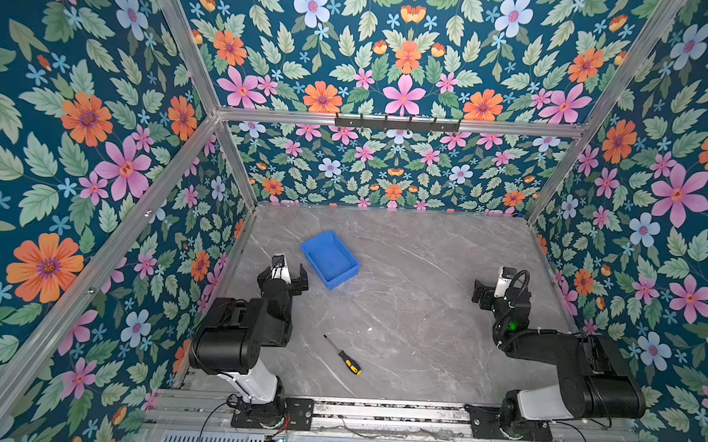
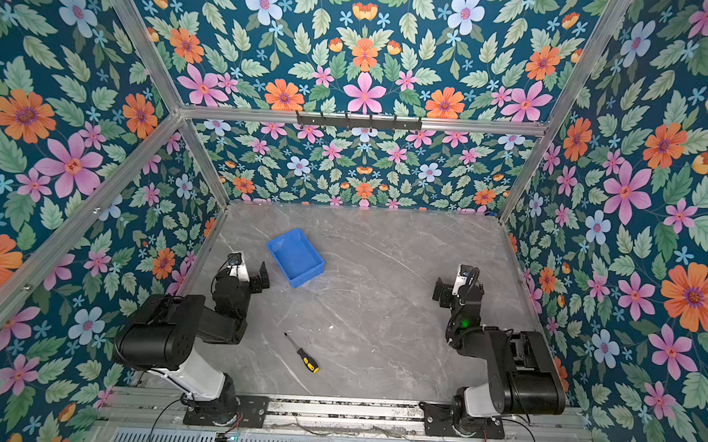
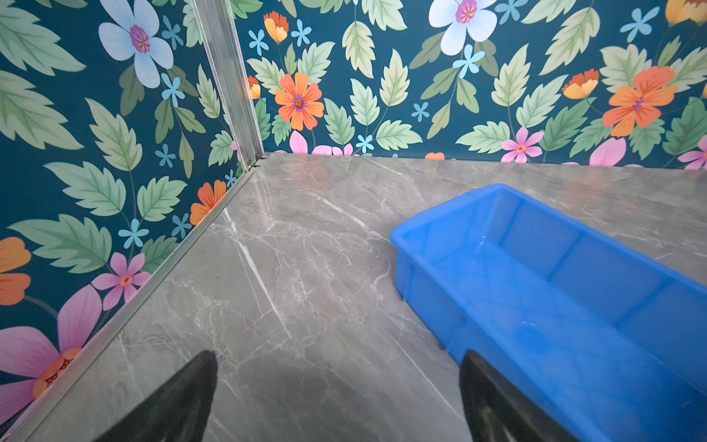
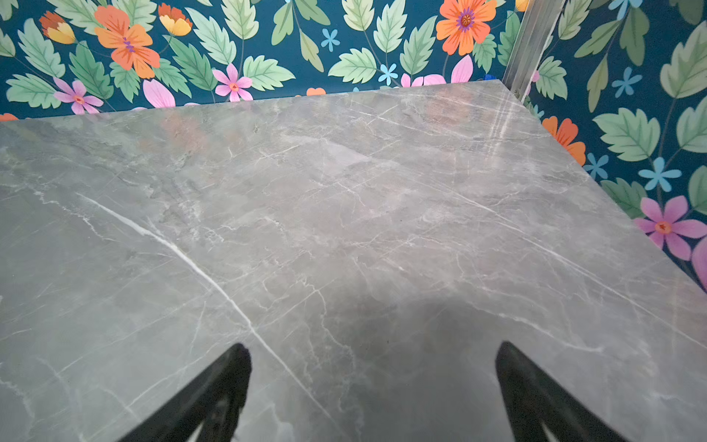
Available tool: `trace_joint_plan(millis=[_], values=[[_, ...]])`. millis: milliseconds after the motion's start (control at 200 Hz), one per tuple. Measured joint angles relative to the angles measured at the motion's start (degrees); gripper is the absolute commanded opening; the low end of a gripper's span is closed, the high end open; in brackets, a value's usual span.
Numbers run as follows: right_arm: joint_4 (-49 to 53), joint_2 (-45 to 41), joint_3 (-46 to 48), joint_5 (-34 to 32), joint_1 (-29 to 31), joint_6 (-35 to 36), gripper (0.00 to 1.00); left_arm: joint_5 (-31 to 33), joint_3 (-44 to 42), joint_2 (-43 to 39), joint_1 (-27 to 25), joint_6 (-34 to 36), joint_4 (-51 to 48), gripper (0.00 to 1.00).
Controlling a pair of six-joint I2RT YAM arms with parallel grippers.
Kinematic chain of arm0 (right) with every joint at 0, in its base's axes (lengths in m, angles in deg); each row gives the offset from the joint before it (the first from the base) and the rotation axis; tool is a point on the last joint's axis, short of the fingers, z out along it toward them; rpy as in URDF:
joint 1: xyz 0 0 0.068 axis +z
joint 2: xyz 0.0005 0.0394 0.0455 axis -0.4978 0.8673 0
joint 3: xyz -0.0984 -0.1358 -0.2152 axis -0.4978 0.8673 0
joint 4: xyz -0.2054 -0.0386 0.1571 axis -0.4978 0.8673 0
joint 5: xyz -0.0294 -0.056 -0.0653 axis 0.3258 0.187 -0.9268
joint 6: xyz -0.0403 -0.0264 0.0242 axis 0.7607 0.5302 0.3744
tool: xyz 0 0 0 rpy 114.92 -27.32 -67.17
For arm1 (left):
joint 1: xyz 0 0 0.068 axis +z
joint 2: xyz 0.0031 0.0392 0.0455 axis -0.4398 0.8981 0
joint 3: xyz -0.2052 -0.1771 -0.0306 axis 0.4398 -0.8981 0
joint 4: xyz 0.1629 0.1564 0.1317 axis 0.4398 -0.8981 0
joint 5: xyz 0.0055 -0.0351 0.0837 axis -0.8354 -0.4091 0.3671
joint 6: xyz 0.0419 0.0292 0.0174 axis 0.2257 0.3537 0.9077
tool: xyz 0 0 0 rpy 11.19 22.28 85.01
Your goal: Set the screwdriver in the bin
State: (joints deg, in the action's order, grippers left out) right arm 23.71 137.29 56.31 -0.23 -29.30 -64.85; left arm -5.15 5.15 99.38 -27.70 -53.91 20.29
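Screwdriver (image 1: 343, 355) lying flat on a grey marble table (image 1: 425, 255), near the front edge, with the empty blue bin (image 1: 329, 257) well apart toward the back. Its shaft points diagonally to the far left, its yellow-and-black handle to the near right. The left gripper (image 3: 338, 363), jaws spread wide and empty, faces away beside the bin, so the tool lies behind it. The tool is nearer this arm than the right gripper (image 4: 373, 350), which is also wide and empty. Neither wrist view shows the tool; the left one shows the bin close by one finger (image 3: 493, 398), possibly touching.
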Motion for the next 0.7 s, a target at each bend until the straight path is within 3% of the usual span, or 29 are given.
trace_joint_plan(millis=[700], values=[[0.24, 0.00, -0.24, 0.42, -0.42, -0.02, 0.99, 0.00, 0.00, 0.00, 0.00, 0.00, 0.00, 1.00]])
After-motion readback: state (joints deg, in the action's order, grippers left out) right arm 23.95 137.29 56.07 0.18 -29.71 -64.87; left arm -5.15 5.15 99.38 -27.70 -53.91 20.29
